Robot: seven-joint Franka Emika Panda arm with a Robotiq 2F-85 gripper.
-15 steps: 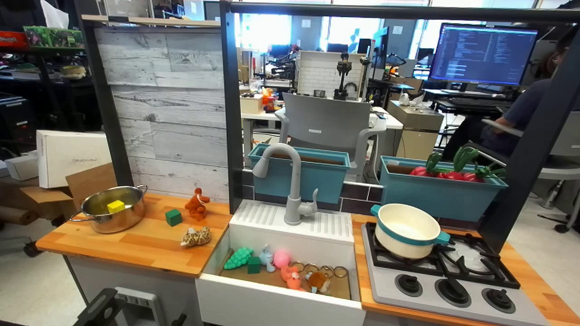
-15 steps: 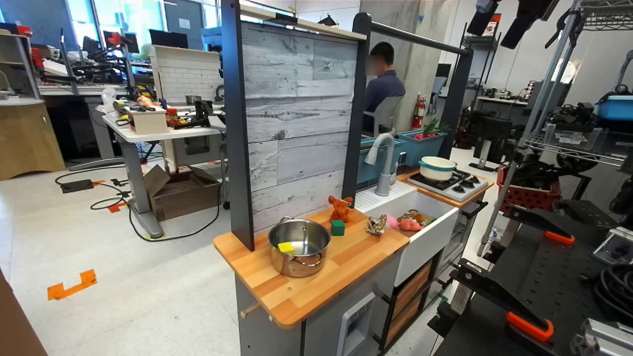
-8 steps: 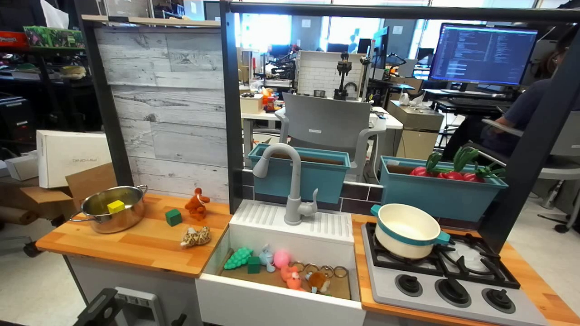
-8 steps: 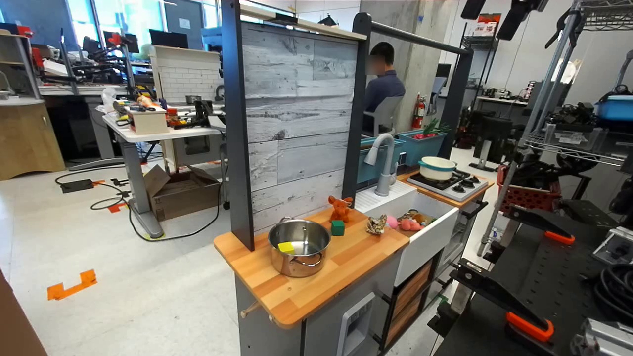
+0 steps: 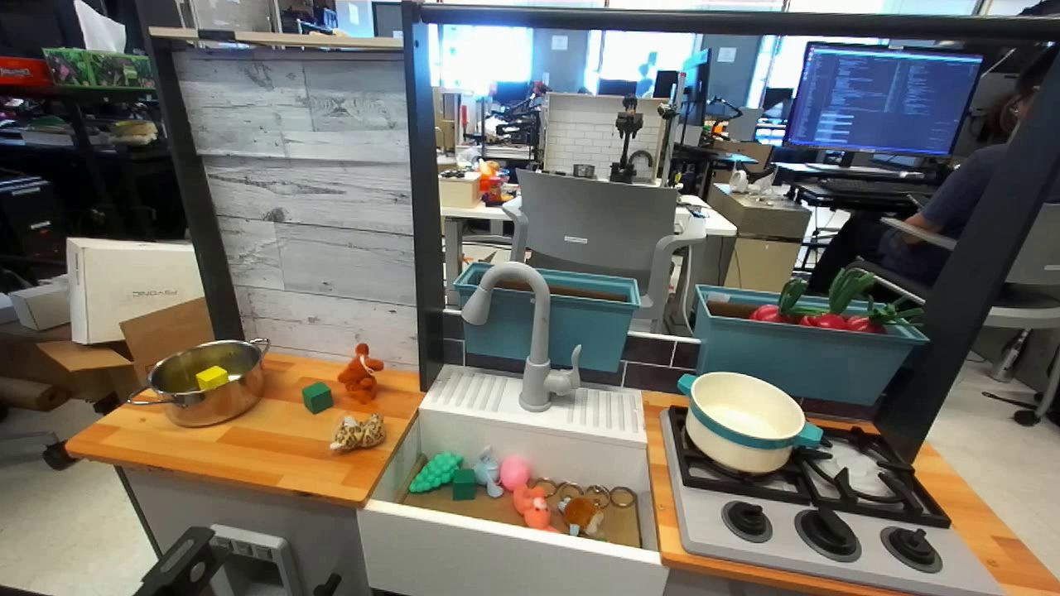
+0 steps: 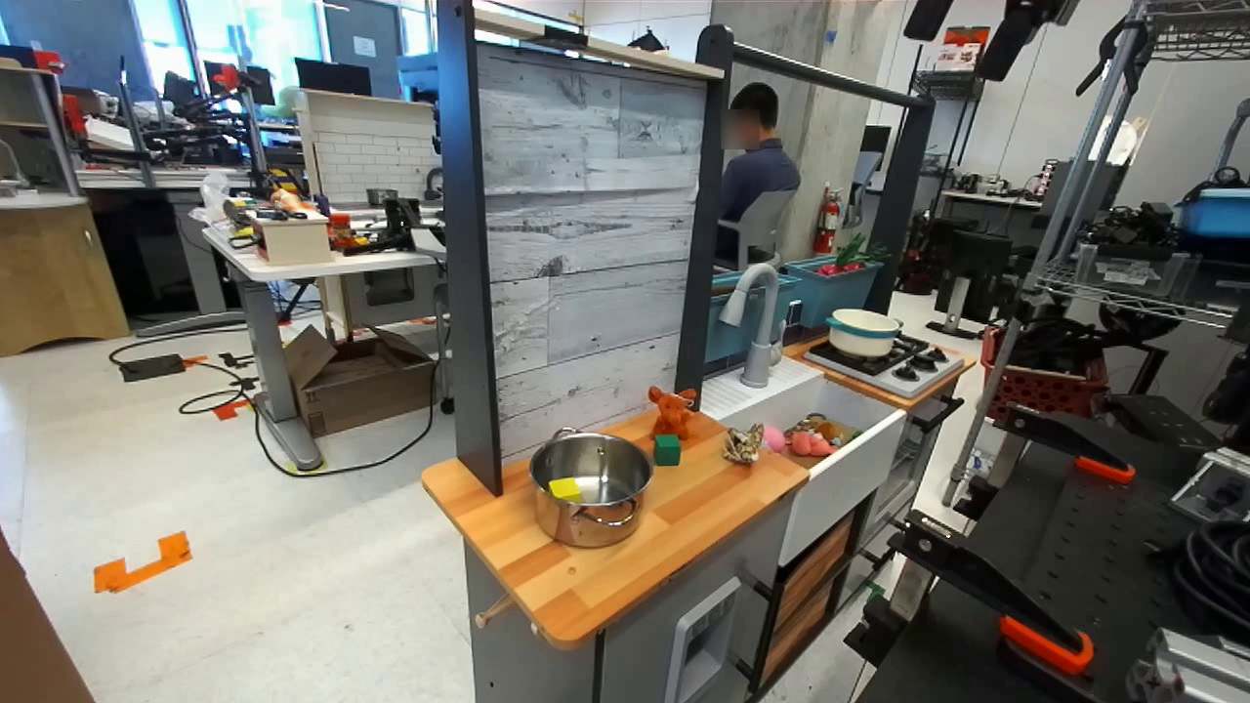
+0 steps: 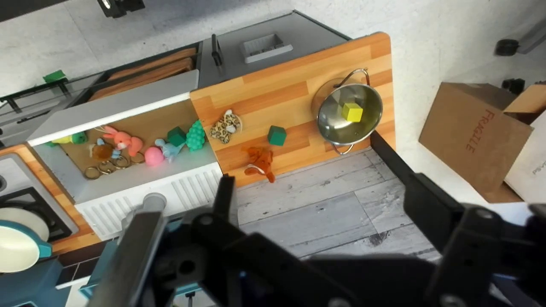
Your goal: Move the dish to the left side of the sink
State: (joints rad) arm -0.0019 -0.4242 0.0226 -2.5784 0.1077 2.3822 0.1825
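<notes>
Far in the background a lit monitor (image 5: 884, 98) glows on the right, and a grey chair (image 5: 596, 228) stands beyond the faucet (image 5: 539, 348). Seen in an exterior view, the wooden table (image 5: 248, 451) lies left of the white sink (image 5: 505, 567). The dish (image 5: 745, 418) is to the right of the sink, standing upright on the left half of the stove (image 5: 708, 530). It is round and deep, cream-white inside and out, its smooth inside facing up, with a teal band circling the upper outer wall and 2 teal handles on opposite sides, 1 toward far left and 1 toward near right. In both exterior views it looks level; my wrist view catches only part of it. My gripper (image 7: 301, 157) hangs above the scene, its 2 fingers spread wide apart. On the table are a shiny metal pot (image 5: 224, 410) with a yellow block (image 5: 212, 378) inside, a green block (image 5: 316, 397), an orange plush toy (image 5: 361, 377) and a leopard-print toy (image 5: 358, 433). The sink holds a pink round toy (image 5: 515, 473), a bumpy green toy (image 5: 436, 473) and a green cube (image 5: 464, 485).
</notes>
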